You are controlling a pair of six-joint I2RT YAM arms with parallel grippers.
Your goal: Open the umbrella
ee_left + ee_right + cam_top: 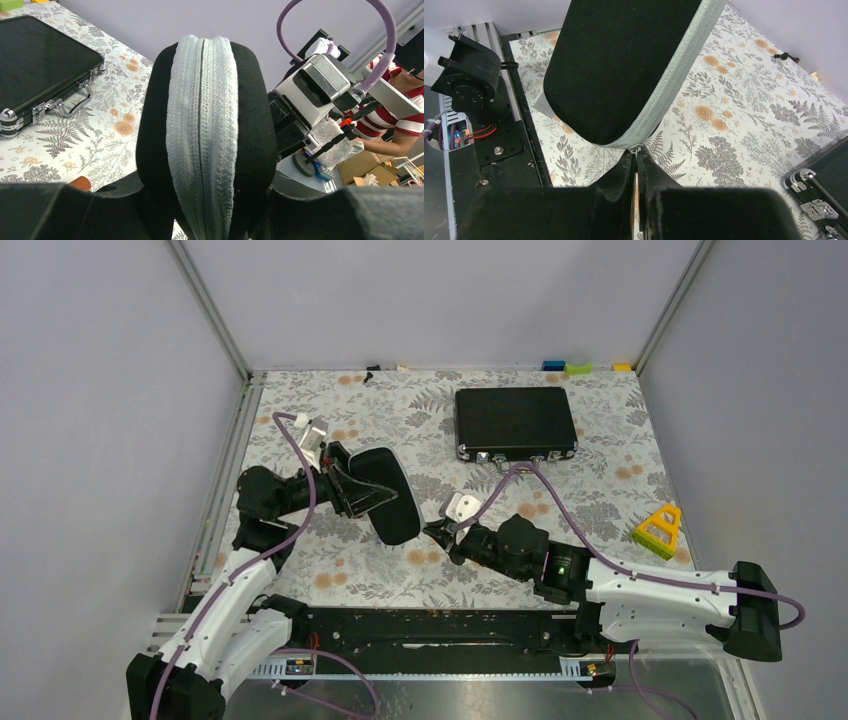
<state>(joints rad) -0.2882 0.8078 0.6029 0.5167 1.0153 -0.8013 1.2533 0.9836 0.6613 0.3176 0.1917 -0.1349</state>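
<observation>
You cannot see the umbrella in any view, so where it lies cannot be told. What shows is a black oval case (387, 495) held above the left half of the table (600, 455). Its long axis runs from the far left to the near right, and the near end points at the right claw (437, 533).

The left claw (350, 488) is clenched on the case from the left side. The right claw is closed on the zip pull (635, 149) at the near tip.

A closed briefcase (515, 423) lies well apart toward the far side, its latches facing you. A yellow frame (658, 528) stands near the right edge. Neither is in the way between the claws.

Only the left wrist view shows you the grey zip (201, 125) from the front, and there it is shut along the seam. Only the right wrist view shows the pull between the fingers (621, 175). From above the pull is too small to see.
</observation>
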